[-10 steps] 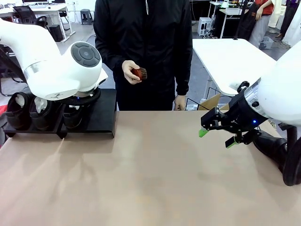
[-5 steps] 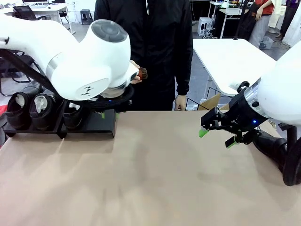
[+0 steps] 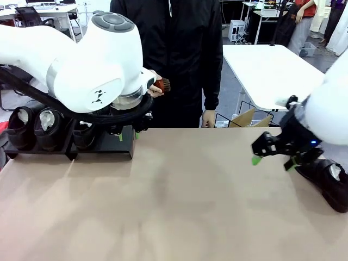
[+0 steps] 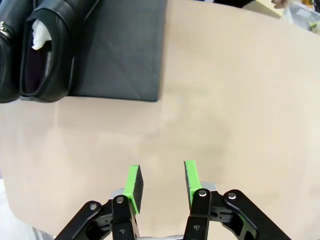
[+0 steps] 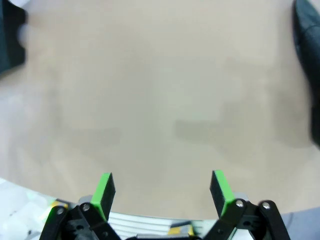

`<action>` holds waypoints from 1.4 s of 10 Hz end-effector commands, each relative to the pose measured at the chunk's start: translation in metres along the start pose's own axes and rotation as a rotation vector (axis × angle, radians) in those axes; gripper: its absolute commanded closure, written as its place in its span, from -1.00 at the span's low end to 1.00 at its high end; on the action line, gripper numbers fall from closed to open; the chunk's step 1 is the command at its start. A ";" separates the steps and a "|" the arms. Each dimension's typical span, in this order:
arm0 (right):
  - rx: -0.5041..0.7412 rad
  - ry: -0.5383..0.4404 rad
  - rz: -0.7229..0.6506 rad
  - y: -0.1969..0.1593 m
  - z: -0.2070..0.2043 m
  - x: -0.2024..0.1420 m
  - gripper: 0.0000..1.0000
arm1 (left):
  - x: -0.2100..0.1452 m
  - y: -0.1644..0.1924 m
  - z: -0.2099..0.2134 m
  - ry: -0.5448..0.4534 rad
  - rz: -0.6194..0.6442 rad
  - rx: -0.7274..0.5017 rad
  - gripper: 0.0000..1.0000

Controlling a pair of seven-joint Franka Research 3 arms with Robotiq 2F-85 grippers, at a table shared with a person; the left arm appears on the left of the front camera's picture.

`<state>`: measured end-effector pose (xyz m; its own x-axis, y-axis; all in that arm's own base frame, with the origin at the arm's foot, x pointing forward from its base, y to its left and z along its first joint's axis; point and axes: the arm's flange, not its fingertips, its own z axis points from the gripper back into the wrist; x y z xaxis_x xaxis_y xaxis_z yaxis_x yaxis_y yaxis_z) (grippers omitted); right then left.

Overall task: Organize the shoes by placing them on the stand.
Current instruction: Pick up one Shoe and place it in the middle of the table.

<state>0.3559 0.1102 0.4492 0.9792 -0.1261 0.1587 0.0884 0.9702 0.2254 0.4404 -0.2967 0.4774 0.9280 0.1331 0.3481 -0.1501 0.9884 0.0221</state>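
Note:
Three glossy black shoes (image 3: 48,129) sit side by side on the low black stand (image 3: 118,145) at the far left; the nearest one (image 4: 47,55) has white paper inside. A little right of the stand's front edge (image 4: 125,60), my left gripper (image 3: 128,136) hovers over bare table. Its jaws (image 4: 162,184) are partly open with nothing between them. A fourth shoe (image 3: 328,181) lies at the table's right edge, also seen as a dark shape (image 5: 307,60). Just left of it my right gripper (image 3: 273,162) stands wide open and empty (image 5: 162,192).
A person in a black jacket stands at the far side, holding a small brown brush (image 3: 162,85) in one hand. My bulky left arm (image 3: 92,70) hides part of the stand. A cardboard box (image 3: 244,118) sits behind the table's far edge.
My left arm has swung up and right, away from the shoes on the stand. My right gripper has shifted right and slightly lower, closer to the lone shoe.

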 end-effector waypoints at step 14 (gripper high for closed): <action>-0.138 0.199 0.349 -0.125 -0.041 0.006 -1.00 | -0.005 -0.009 0.003 -0.006 -0.024 -0.003 0.07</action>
<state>0.3771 0.0274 0.3938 0.9717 0.2360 0.0072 -0.2361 0.9707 0.0442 0.4346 -0.3073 0.4765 0.9307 0.1115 0.3483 -0.1280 0.9915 0.0249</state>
